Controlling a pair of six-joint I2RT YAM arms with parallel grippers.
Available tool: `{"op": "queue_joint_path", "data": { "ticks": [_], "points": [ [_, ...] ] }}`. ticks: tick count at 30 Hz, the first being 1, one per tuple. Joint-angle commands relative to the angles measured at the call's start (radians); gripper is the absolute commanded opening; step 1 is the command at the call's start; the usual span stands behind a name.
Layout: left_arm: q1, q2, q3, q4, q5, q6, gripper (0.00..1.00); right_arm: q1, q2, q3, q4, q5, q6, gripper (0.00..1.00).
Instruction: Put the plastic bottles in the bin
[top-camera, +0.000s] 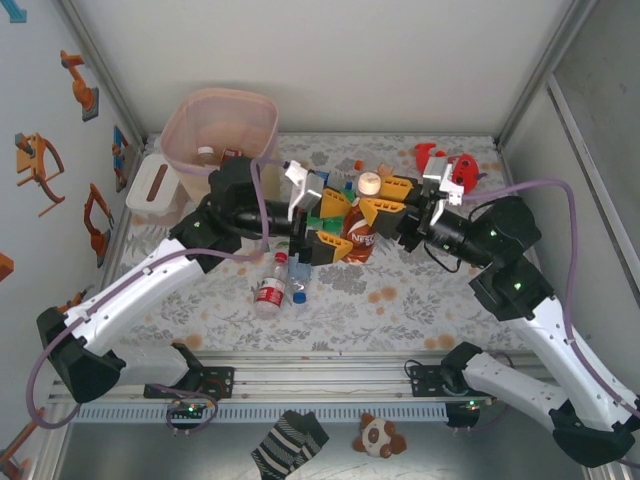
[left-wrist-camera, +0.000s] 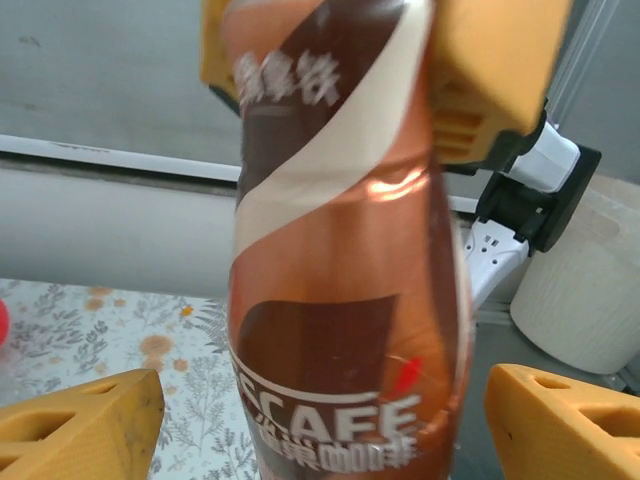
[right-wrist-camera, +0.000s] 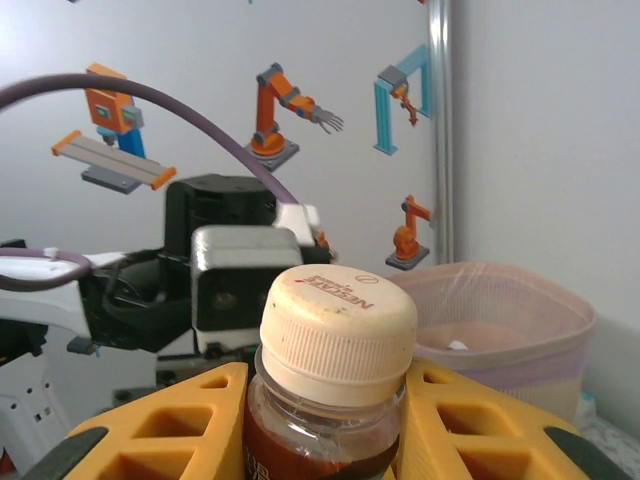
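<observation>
Between the jaws of my open left gripper (left-wrist-camera: 325, 430) is the brown bottle (left-wrist-camera: 340, 300), clamped by my right gripper (right-wrist-camera: 325, 420); releasing too early could drop it.

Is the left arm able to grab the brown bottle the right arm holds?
Probably yes: the left gripper has its jaws open on both sides of the brown plastic bottle, nothing between.
</observation>
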Motion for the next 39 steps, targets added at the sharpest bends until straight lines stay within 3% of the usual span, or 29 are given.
{"op": "queue_joint_path", "data": {
  "ticks": [1, 8, 16, 18, 24, 32, 39],
  "points": [
    [-0.027, 0.018, 0.031, 0.074, 0.075, -0.028, 0.78, 0.017, -0.011, 0.007, 0.106, -0.063, 0.014, 0.25],
    [-0.053, 0.033, 0.041, 0.105, 0.132, -0.042, 0.57, 0.025, -0.021, 0.012, 0.122, -0.073, 0.004, 0.24],
    [-0.056, 0.033, 0.055, 0.104, 0.135, -0.037, 0.47, 0.030, -0.024, 0.023, 0.094, -0.064, -0.014, 0.25],
    [-0.056, 0.033, 0.062, 0.087, 0.132, -0.024, 0.47, 0.031, -0.025, 0.025, 0.083, -0.061, -0.017, 0.31],
    [-0.051, 0.022, 0.102, -0.031, 0.065, 0.059, 0.45, 0.032, -0.028, 0.050, -0.013, -0.023, -0.049, 0.63],
    [-0.029, -0.014, 0.132, -0.122, -0.203, 0.097, 0.45, 0.032, -0.093, 0.047, -0.093, 0.095, -0.096, 0.68],
    [0.012, -0.008, 0.209, -0.262, -0.598, 0.095, 0.45, 0.032, -0.121, 0.055, -0.151, 0.155, -0.124, 0.68]
  ]
}}
